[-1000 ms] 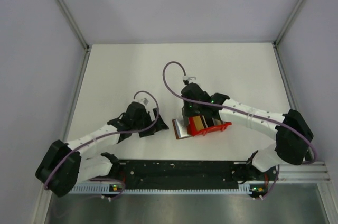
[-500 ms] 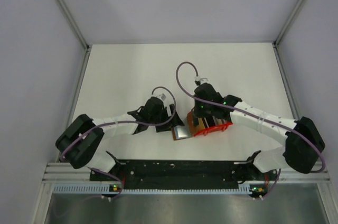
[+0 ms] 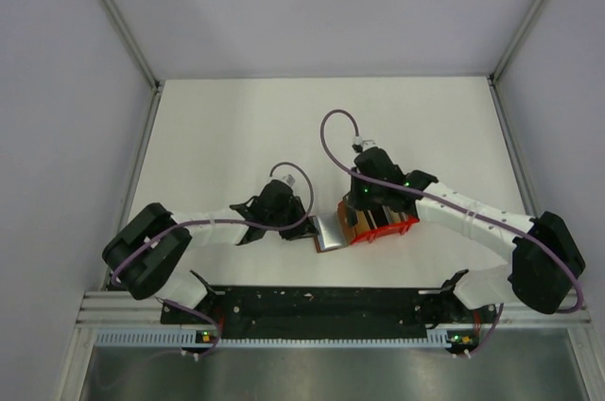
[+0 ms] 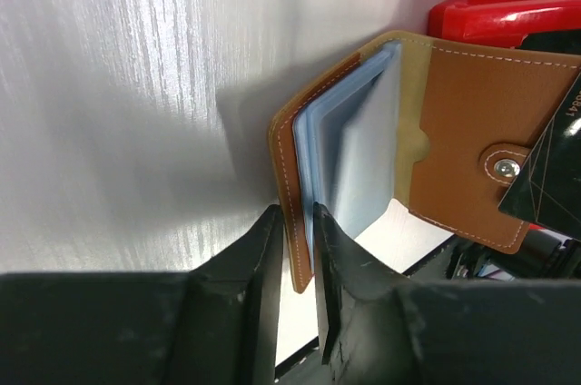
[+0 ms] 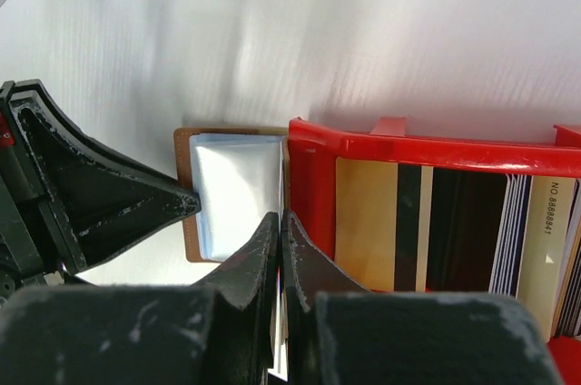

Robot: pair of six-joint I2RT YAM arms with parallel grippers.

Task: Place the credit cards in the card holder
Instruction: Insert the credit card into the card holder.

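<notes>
Arms are both reaching inward over the white table (image 3: 227,127) in the top external view I am monitoring. The left gripper (image 3: 304,227) is meeting the edge of the card holder (image 3: 329,231) that faces the left arm. The holder is lying open against the red box (image 3: 388,228). The right gripper (image 3: 359,217) is hanging over that junction, and its wrist is blocking much of the box.

Left wrist view: the left gripper (image 4: 295,217) is clamping the brown cover of the card holder (image 4: 463,158). Light blue sleeves (image 4: 349,167) are fanning open, and the snap flap is leaning toward the red box (image 4: 517,13).

Right wrist view: the right gripper (image 5: 280,217) is showing its jaws drawn together to a thin slit, and I cannot tell whether anything is pinched. The credit cards (image 5: 372,222) are sitting inside the red box (image 5: 408,149). The card holder (image 5: 231,185) is lying beside its left wall, and the left gripper (image 5: 136,199) is crowding that side.
</notes>
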